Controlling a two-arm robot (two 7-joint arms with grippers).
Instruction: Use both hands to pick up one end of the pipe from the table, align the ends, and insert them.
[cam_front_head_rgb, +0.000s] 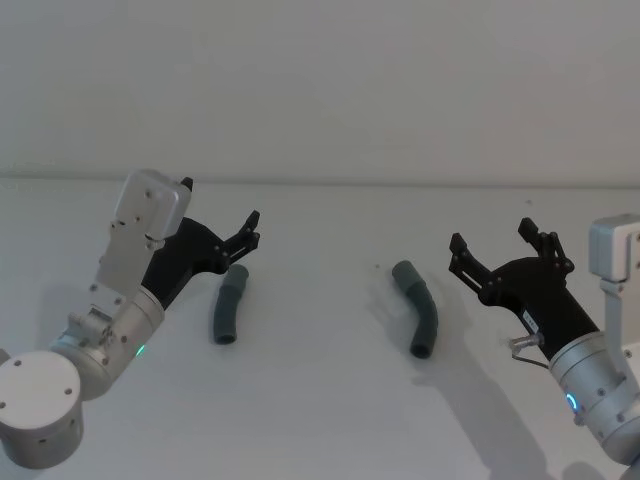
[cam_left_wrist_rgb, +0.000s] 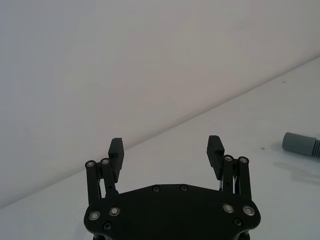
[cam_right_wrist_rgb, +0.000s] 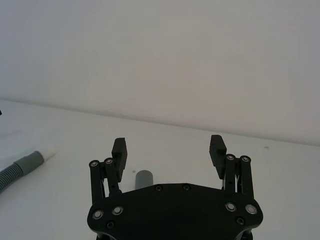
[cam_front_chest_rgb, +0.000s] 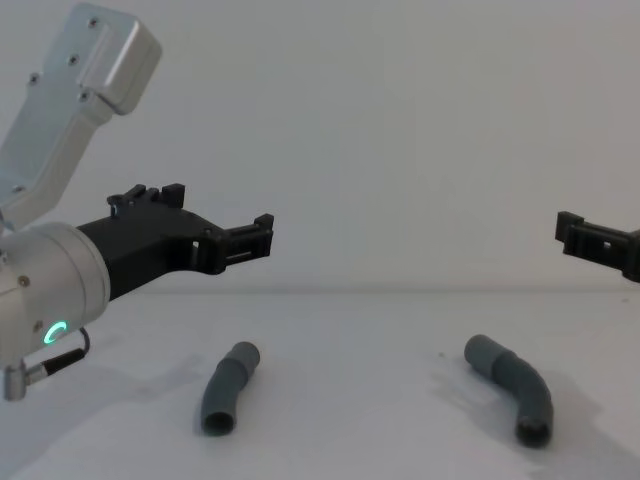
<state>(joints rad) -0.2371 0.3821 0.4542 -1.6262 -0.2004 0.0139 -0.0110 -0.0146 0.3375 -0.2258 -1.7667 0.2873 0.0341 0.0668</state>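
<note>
1. Currently the left pipe piece (cam_front_head_rgb: 229, 304) and the right pipe piece (cam_front_head_rgb: 417, 310) lie flat on the table (cam_front_head_rgb: 320, 430). They are well apart, each gently bent, and nothing touches either one.
2. From the right wrist, one cuff (cam_right_wrist_rgb: 143, 177) of the right pipe piece sits just beyond the palm, in line with the gap between the fingers. Farther off, the left pipe piece shows a plain grey cuff at its end.
3. Judging from this, the step in hand is the reach and grasp, one gripper to each piece. Each should come down on the corrugated middle or just behind an end. That leaves the mating parts free: a grey cuff on each side.
4. A grip squarely across the tube looks wise. A round pipe may roll out of a skewed pinch, and the flexible middle may buckle if squeezed hard.
5. The left gripper (cam_front_head_rgb: 253, 228) hovers over the far end of the left pipe piece, and the chest view shows clear air between them. Its fingers are spread wide and hold nothing.
6. The right gripper (cam_front_head_rgb: 492, 236) hangs to the right of the right pipe piece, raised off the table. Its fingers are likewise wide apart and empty.
</note>
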